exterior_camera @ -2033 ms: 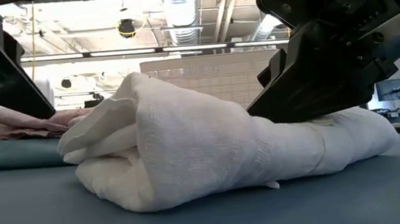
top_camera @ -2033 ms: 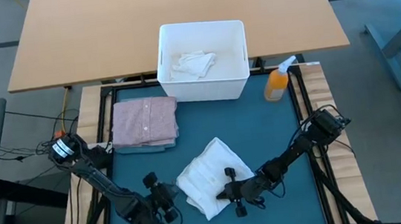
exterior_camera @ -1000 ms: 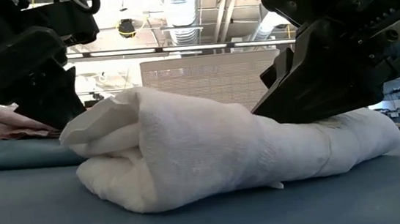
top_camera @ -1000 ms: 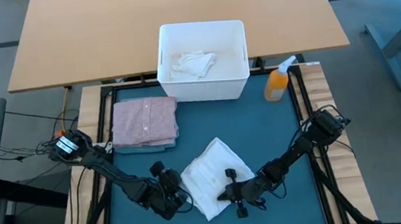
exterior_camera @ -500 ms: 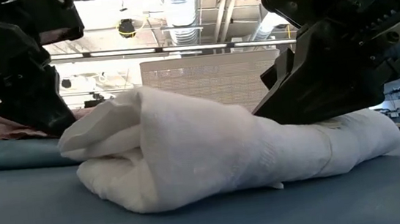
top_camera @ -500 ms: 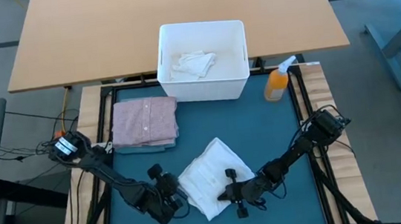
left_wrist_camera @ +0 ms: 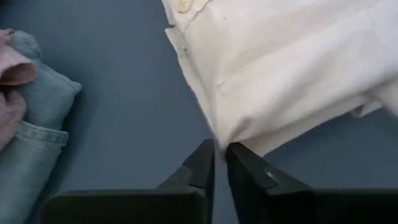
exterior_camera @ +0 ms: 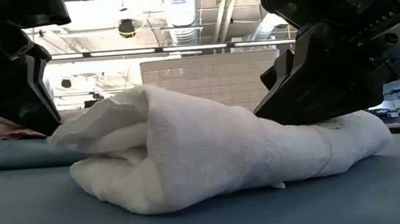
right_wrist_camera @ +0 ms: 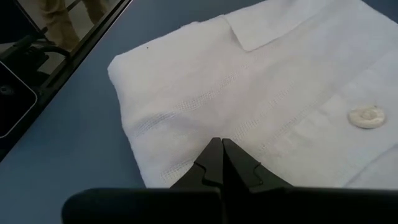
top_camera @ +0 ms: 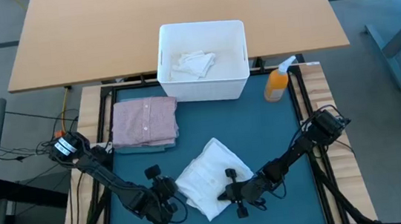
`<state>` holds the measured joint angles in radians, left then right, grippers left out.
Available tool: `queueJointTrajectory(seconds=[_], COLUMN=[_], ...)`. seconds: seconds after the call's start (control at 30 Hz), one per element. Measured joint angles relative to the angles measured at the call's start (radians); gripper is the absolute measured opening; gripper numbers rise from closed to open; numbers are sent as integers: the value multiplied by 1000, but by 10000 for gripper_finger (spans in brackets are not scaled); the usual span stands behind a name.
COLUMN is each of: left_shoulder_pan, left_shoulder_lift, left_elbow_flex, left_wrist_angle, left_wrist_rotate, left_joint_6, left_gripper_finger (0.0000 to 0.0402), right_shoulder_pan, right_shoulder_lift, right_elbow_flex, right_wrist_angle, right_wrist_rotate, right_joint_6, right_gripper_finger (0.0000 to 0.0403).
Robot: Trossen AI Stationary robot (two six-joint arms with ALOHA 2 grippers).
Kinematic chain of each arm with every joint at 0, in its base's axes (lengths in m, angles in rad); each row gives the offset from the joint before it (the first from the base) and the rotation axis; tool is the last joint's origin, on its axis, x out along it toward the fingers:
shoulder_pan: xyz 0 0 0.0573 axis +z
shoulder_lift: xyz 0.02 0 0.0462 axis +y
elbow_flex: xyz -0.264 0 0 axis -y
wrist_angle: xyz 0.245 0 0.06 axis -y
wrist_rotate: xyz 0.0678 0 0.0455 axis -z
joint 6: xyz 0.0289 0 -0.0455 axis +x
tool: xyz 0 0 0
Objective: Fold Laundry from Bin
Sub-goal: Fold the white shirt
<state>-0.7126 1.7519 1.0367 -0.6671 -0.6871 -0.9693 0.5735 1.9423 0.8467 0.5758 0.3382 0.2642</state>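
The teal-blue table mat [top_camera: 261, 124] carries a folded white cloth shirt [top_camera: 209, 177] at six o'clock. At twelve, the white rectangular plastic bin [top_camera: 239, 67] holds crumpled white cloth [top_camera: 194, 63], its underside hidden. Dusty pink folded shirt [top_camera: 144, 121] covers denim jeans [left_wrist_camera: 28, 149]. The left gripper [left_wrist_camera: 219, 163] pinches the white shirt's corner; the right gripper [right_wrist_camera: 222, 160], clenched, presses its top.

From my station: folded shirt [top_camera: 211, 178] lies on the table mat [top_camera: 277, 126] at the near middle. Left pincer [top_camera: 171, 198] sits at its left edge, right pincer [top_camera: 231, 192] rests on its near right part. Behind and to the left, a folded buttoned shirt [top_camera: 144, 120] lies on top of folded jeans [left_wrist_camera: 31, 134]. The bin [top_camera: 205, 89] stands at the mat's far edge, with a crumpled cloth [top_camera: 193, 63] in it. Spray bottle [top_camera: 278, 81] stands just right of the bin. Desk [top_camera: 102, 33] lies behind all.
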Motion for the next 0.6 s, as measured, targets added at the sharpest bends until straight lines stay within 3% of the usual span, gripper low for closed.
queueJointTrajectory(seconds=[0.2,0.4,0.5,0.6], left_shoulder_pan=[0,-6,-24,-51], left_shoulder_lift=[0,-31,-54,-71], left_elbow_flex=[0,0,0,0], left_wrist_angle=[-56,-192,-179,-142], left_wrist_rotate=[43,140,52,-153], left_joint_6=[28,-94,-114,-115], left_gripper_finger=[96,134,136,137], right_shoulder_pan=[3,3,3,0], right_shoulder_lift=[0,0,0,0], right_elbow_flex=[0,0,0,0], right_wrist_angle=[-2,-2,-2,-2], right_wrist_rotate=[0,0,0,-3], right_joint_6=[16,16,16,16], right_gripper_finger=[18,18,18,18])
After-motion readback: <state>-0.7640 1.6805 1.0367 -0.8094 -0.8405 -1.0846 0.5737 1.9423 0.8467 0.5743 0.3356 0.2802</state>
